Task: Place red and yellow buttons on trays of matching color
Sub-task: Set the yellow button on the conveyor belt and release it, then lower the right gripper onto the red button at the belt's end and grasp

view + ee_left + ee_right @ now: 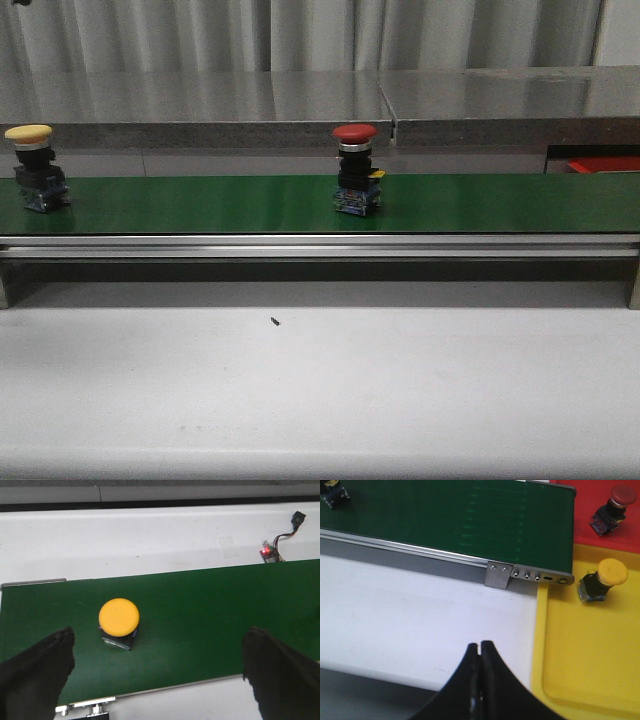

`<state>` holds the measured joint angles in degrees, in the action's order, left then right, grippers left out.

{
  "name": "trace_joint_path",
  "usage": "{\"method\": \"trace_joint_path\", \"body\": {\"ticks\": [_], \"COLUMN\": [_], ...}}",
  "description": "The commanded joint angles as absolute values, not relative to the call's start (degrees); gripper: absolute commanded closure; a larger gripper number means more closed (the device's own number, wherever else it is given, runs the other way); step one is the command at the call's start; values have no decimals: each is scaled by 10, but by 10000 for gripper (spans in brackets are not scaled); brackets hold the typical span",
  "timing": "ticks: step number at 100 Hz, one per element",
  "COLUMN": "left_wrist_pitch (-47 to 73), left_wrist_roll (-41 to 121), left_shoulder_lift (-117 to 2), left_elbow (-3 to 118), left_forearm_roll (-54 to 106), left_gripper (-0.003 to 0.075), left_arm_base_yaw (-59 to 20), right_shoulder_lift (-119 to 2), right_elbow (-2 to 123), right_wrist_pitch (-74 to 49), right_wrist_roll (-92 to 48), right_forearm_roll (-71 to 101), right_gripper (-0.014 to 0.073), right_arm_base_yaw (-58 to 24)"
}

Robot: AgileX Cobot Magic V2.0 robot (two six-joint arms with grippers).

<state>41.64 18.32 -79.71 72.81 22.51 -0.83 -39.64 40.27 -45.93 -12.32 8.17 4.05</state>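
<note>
Fingers of left gripper (160,667) spread wide over yellow button (119,617) on belt (200,610), not yet lined up to grab. Red button (355,133) mid-belt, 12 o'clock. Right gripper (480,652) pinched empty, by yellow tray (580,660).

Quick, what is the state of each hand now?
Left hand: open, holding nothing, above the yellow button.
Right hand: closed, holding nothing.

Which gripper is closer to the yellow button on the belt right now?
Left. The left gripper hangs open above the yellow button. The right gripper is shut, off the belt's far end by the yellow tray.
</note>
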Motion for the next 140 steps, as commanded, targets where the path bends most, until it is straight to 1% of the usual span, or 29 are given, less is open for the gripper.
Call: {"method": "trace_joint_path", "body": {"ticks": [1,13,27,34,43,48,57,74,76,79,86,90,91,93,98,100,103,106,117,140], "left_wrist_pitch": [351,317,296,288,282,279,274,267,266,266,262,262,262,262,262,262,262,262,262,262], "left_wrist_roll": [186,186,186,186,186,186,186,186,186,186,186,186,186,186,186,186,186,186,186,186], "left_shoulder_lift": [-716,-624,-525,-481,-435,-407,-374,-344,-344,-344,-344,-344,-344,-344,-344,-344,-344,-344,-344,-344], "left_elbow": [676,586,488,447,400,378,344,313,313,313,313,313,313,313,313,313,313,313,313,313], "left_forearm_roll": [240,240,240,240,240,240,240,241,241,241,241,241,241,241,241,241,241,241,241,241], "left_gripper": [72,73,99,124,182,234,379,718,741,737,739,739,739,739,739,739,739,739,739,739], "left_arm_base_yaw": [-15,-15,-15,-15,-15,-15,-15,-15,-15,-15,-15,-15,-15,-15,-15,-15,-15,-15,-15,-15], "right_shoulder_lift": [-394,-394,-394,-394,-394,-394,-394,-394,-394,-394,-394,-394,-394,-394,-394,-394,-394,-395,-429,-569], "right_elbow": [416,416,416,416,416,416,416,416,416,416,416,416,416,416,416,416,416,418,436,520], "right_wrist_pitch": [-428,-428,-428,-428,-428,-426,-424,-429,-431,-435,-441,-441,-441,-441,-438,-434,-429,-426,-433,-441], "right_wrist_roll": [-126,-126,-126,-126,-126,-126,-126,-126,-126,-126,-126,-126,-126,-126,-126,-126,-126,-126,-126,-135], "right_forearm_roll": [77,76,76,76,76,76,76,77,77,78,78,80,82,85,93,94,94,95,95,95], "right_gripper": [710,710,710,710,710,710,710,701,689,662,538,428,387,344,162,120,27,-27,16,18], "right_arm_base_yaw": [40,40,40,40,40,40,40,40,40,40,40,40,40,40,40,40,40,40,40,39]}}
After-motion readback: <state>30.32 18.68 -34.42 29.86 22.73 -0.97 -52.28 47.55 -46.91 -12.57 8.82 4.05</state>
